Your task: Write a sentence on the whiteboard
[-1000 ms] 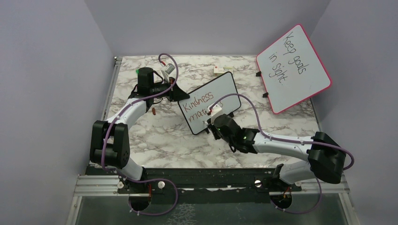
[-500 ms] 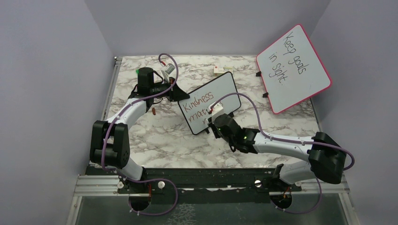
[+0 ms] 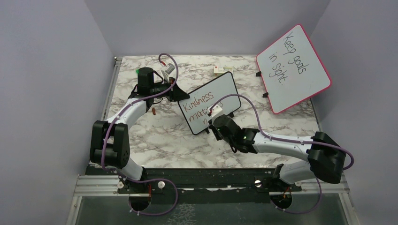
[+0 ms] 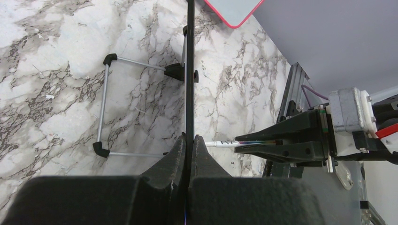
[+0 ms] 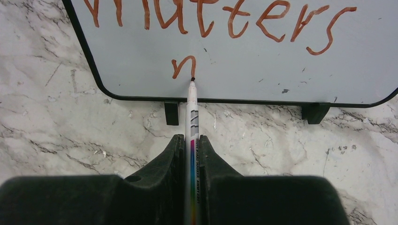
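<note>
The small black-framed whiteboard (image 3: 209, 101) stands tilted on little black feet mid-table; it also fills the top of the right wrist view (image 5: 234, 56). It bears the red-brown sentence (image 3: 199, 107): "Kindness", "matters" (image 5: 211, 18), and below that a first arch of a letter (image 5: 183, 67). My right gripper (image 5: 191, 140) is shut on a white marker (image 5: 192, 117), its tip touching the board at the end of that arch. My left gripper (image 4: 189, 140) is shut on the whiteboard's top edge (image 4: 190, 70), seen edge-on.
A larger pink-framed board (image 3: 293, 68) reading "Keep goals in sight" leans at the back right. A small white box (image 3: 220, 71) lies behind the whiteboard. A brown marker cap (image 3: 154, 111) lies by the left arm. The whiteboard's wire stand (image 4: 105, 108) shows in the left wrist view.
The right gripper with the marker has shifted slightly down and right along the board while drawing the first stroke of the third line. The left arm has not moved.
</note>
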You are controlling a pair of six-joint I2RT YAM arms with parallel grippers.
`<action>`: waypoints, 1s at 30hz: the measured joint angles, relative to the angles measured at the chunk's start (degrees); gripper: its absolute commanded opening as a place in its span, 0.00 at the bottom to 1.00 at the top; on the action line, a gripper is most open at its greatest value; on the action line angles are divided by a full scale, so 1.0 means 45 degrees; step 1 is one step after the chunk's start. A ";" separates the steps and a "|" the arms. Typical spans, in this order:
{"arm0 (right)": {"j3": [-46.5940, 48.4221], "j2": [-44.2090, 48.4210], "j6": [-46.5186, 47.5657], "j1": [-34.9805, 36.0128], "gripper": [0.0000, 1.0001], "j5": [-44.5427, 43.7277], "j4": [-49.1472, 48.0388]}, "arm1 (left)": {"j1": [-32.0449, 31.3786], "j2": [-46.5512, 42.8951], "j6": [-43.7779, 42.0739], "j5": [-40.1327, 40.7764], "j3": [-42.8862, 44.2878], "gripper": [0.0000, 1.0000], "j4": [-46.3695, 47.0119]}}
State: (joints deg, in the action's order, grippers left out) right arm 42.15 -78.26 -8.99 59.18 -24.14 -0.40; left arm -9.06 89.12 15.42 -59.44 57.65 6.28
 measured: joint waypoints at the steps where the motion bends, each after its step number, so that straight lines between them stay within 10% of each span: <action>1: 0.0000 -0.0024 0.0000 0.0000 0.01 0.0010 0.0083 | 0.0000 -0.0005 0.0000 0.0000 0.0000 0.00 0.0000; 30: 0.0243 -0.0039 0.0583 0.0000 0.01 -0.0695 -0.0753 | 0.0000 -0.0019 -0.0005 0.0000 0.0000 0.00 -0.0019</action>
State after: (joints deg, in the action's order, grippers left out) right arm 43.24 -78.43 -6.37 59.18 -27.27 -3.79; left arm -9.06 89.03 15.40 -59.44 57.65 6.20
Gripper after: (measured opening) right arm 0.165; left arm 0.019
